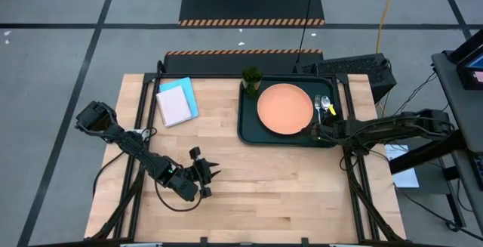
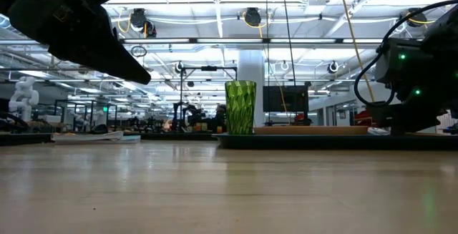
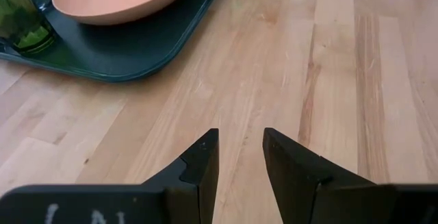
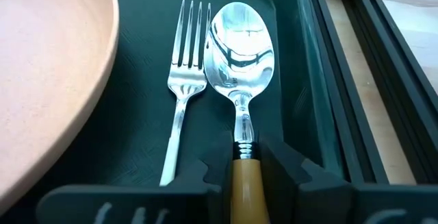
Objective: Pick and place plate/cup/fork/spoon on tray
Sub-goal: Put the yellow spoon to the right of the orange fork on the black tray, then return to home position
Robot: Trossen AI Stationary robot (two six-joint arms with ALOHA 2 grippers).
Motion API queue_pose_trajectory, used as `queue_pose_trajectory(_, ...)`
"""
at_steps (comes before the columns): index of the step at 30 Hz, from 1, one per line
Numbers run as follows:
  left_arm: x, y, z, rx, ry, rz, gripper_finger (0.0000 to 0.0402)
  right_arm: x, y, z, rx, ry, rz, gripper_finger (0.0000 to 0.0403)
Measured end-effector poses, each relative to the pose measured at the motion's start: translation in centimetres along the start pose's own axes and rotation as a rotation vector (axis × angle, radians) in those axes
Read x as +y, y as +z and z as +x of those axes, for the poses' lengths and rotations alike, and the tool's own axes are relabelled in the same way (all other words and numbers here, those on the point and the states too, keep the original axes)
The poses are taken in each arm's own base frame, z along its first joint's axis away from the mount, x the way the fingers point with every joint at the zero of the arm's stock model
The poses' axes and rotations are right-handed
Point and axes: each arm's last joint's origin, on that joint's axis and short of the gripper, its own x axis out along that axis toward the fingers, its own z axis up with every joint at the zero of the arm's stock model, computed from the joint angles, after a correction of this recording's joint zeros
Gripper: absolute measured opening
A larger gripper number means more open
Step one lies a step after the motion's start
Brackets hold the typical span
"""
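Spoon (image 4: 240, 53) shiny bowl, orange handle, beside fork (image 4: 183, 73) | right hand (image 4: 244, 166) pinching handle | left hand (image 3: 241, 157) spread

One tray (image 1: 245, 126), one plate (image 1: 284, 109), one cup (image 1: 251, 78), one fork (image 4: 183, 80), one spoon (image 4: 240, 53), one notepad (image 1: 177, 102), two robot arms, each with one gripper

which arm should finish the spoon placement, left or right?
Right. The right gripper is closed on the spoon handle, over the tray beside the fork. The left gripper hangs over bare table.
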Motion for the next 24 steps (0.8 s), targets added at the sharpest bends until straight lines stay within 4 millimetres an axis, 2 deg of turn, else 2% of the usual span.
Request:
queue_pose_trajectory(7, 0.0, 0.0, 0.0, 0.000, 0.000, 0.000, 0.0120, 0.0, 0.0, 0.0, 0.000, 0.001, 0.003, 0.0047)
queue_pose_trajectory(20, 0.0, 0.0, 0.0, 0.000, 0.000, -0.001, 0.0120, 0.0, 0.2, 0.3, 0.015, -0.015, -0.005, 0.0099)
queue_pose_trajectory(24, 0.0, 0.0, 0.0, 0.000, 0.000, 0.000, 0.0120, 0.5, 1.1, -0.2, -0.007, 0.019, -0.028, 0.0104)
